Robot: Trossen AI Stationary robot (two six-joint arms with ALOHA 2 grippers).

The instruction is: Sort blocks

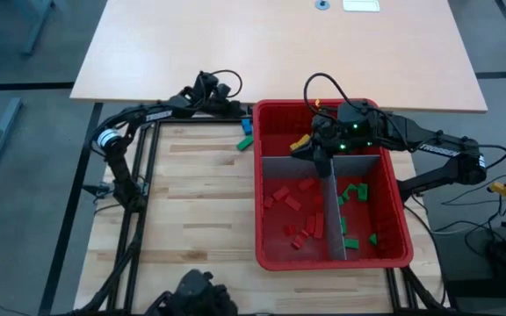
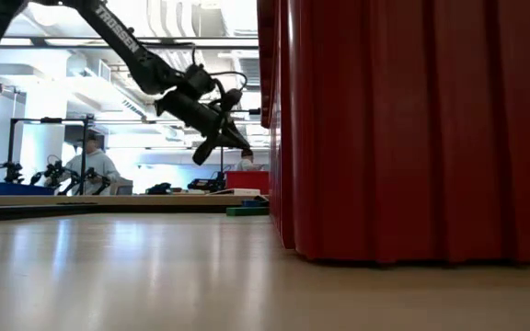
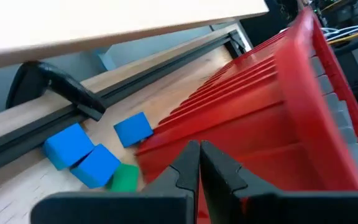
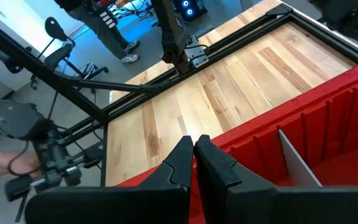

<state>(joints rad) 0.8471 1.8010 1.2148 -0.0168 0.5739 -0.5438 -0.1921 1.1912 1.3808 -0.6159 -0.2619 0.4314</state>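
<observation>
Blocks: red ones lie in the bin's lower-left compartment, green ones in the lower-right, so two colours look sorted already. A yellow block sits in the upper compartment, centre of the high view. A few blue blocks and one green block remain on the counter, just outside the bin's upper-left corner.
Bin: the red bin fills the centre-right of the high view; grey dividers split it into compartments, seemingly one per colour.
Right pincer: above the bin's upper compartment, near the yellow block, fingers closed together with nothing between them. It seems placed to work inside the bin.
Left pincer: at the bin's upper-left outer corner, above the loose blue and green blocks, fingers pressed together and empty. Judged to be poised for those strays.
Counter: pale wood, left half of the high view.
Progress: part done; the strays outside the bin are not yet sorted.
</observation>
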